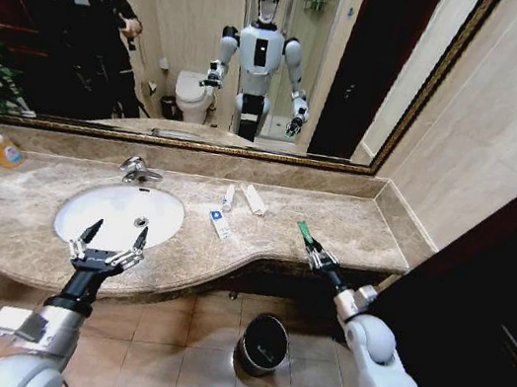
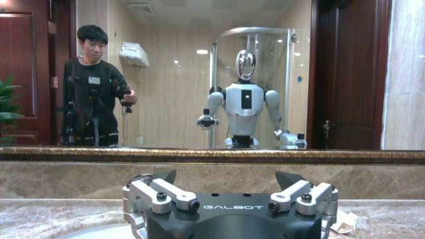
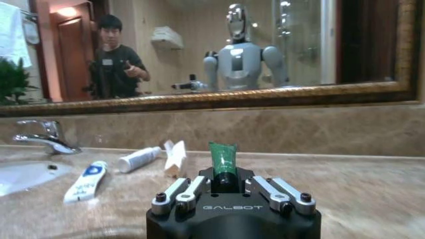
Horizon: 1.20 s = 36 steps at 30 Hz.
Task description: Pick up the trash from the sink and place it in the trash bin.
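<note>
My right gripper [image 1: 314, 254] is shut on a short green tube [image 1: 304, 231] and holds it over the front edge of the countertop, right of the sink [image 1: 84, 219]. The right wrist view has the green tube [image 3: 222, 158] standing up between the closed fingers [image 3: 192, 188]. Three pieces of trash lie on the counter right of the basin: a white tube [image 1: 229, 197], a flat white packet [image 1: 254, 199] and a blue-marked packet [image 1: 220, 224]. My left gripper [image 1: 109, 241] hangs open over the basin's front rim, holding nothing. The trash bin [image 1: 263, 343] stands on the floor below the counter.
A chrome faucet [image 1: 139, 171] stands behind the basin. An orange-labelled bottle [image 1: 4, 149] sits at the far left of the beige marble counter [image 1: 363, 227]. A big mirror covers the back wall, and a dark door panel [image 1: 504, 277] closes the right side.
</note>
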Available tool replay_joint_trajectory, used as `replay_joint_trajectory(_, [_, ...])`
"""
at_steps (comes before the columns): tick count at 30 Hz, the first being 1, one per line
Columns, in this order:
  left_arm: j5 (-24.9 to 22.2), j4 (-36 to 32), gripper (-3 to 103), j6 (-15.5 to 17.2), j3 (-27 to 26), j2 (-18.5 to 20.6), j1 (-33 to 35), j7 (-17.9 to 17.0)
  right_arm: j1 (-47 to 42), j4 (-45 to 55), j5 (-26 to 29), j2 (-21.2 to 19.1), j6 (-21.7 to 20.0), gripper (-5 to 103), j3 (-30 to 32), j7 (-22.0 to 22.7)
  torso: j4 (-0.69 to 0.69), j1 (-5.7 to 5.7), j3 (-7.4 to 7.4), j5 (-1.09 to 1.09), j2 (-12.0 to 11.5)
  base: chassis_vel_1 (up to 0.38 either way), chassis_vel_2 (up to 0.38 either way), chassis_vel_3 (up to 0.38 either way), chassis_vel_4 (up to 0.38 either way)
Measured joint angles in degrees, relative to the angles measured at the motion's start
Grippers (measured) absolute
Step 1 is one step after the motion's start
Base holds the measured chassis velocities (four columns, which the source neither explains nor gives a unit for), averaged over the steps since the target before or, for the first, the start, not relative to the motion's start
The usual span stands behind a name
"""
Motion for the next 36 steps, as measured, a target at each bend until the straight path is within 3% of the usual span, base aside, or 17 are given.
replay_joint_trajectory(6, [0.0, 0.0, 100, 0.0, 0.0, 0.0, 0.0, 0.0, -5.2, 0.1, 0.6, 1.3, 2.8, 21, 3.2, -1.5, 0.00, 0.00, 0.00, 0.00, 0.0, 0.000, 0.000, 0.000, 0.000])
replay_joint_trajectory(13, [0.0, 0.0, 100, 0.0, 0.0, 0.0, 0.0, 0.0, -10.5, -8.9, 4.0, 1.1, 11.7, 21, 6.4, -10.2, 0.00, 0.00, 0.00, -0.01, 0.0, 0.000, 0.000, 0.000, 0.000])
replay_joint_trajectory(17, [0.0, 0.0, 100, 0.0, 0.0, 0.0, 0.0, 0.0, -10.4, -15.1, 4.2, 1.7, 15.9, 21, 4.2, -11.1, 0.00, 0.00, 0.00, 0.01, 0.0, 0.000, 0.000, 0.000, 0.000])
replay_joint_trajectory(24, [0.0, 0.0, 100, 0.0, 0.0, 0.0, 0.0, 0.0, -8.5, -21.9, 4.1, 1.6, 16.7, 21, -0.1, -10.0, 0.00, 0.00, 0.00, -0.02, 0.0, 0.000, 0.000, 0.000, 0.000])
replay_joint_trajectory(31, [0.0, 0.0, 100, 0.0, 0.0, 0.0, 0.0, 0.0, -4.2, -31.1, -2.2, 3.6, 17.3, 21, -4.8, -6.2, 0.00, 0.01, 0.01, -0.01, 0.0, 0.000, 0.000, 0.000, 0.000])
replay_joint_trajectory(36, [0.0, 0.0, 100, 0.0, 0.0, 0.0, 0.0, 0.0, -1.3, -38.6, -6.3, 5.1, 21.0, 21, -7.3, -3.0, 0.01, 0.01, 0.00, -0.01, 0.0, 0.000, 0.000, 0.000, 0.000])
